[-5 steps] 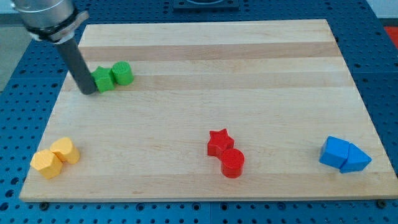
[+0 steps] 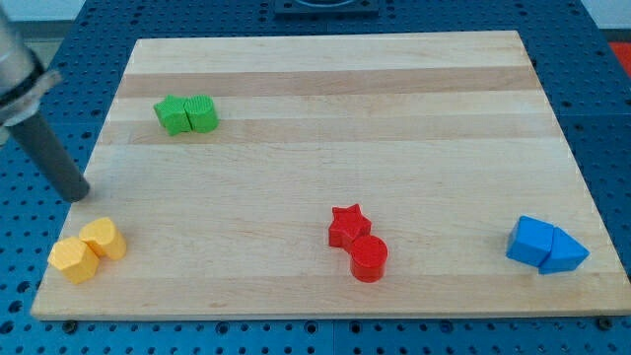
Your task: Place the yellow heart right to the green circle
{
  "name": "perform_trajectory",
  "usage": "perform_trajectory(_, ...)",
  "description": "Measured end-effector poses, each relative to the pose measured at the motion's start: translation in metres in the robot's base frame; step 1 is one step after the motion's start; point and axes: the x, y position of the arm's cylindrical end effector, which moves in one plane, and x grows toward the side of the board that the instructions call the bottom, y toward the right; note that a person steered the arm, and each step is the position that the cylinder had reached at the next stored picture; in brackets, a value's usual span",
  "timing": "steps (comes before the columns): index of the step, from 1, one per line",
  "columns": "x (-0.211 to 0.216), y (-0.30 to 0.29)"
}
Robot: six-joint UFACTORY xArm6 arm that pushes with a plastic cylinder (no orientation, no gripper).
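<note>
While my tip (image 2: pixel 77 195), bare with nothing to clamp, stands above the yellow heart-shaped block (image 2: pixel 105 239), approach is underway; next, push it toward the green circular block (image 2: pixel 201 113).

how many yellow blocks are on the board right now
2, touching each other at the view's bottom left: one yellow block nearest the corner, the other yellow block just up and right of it. My tip is above them. None seems hidden.

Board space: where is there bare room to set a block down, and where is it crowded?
Bare: the middle of the wooden board, between the green blocks and the red pair, and the top-right stretch above the blue blocks. Crowded: the bottom-left corner, with the yellow blocks and my tip just above them.
</note>
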Motion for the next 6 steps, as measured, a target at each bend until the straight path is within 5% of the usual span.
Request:
perform_trajectory(4,0.052,-0.001)
perform_trajectory(6,0.132,0.001)
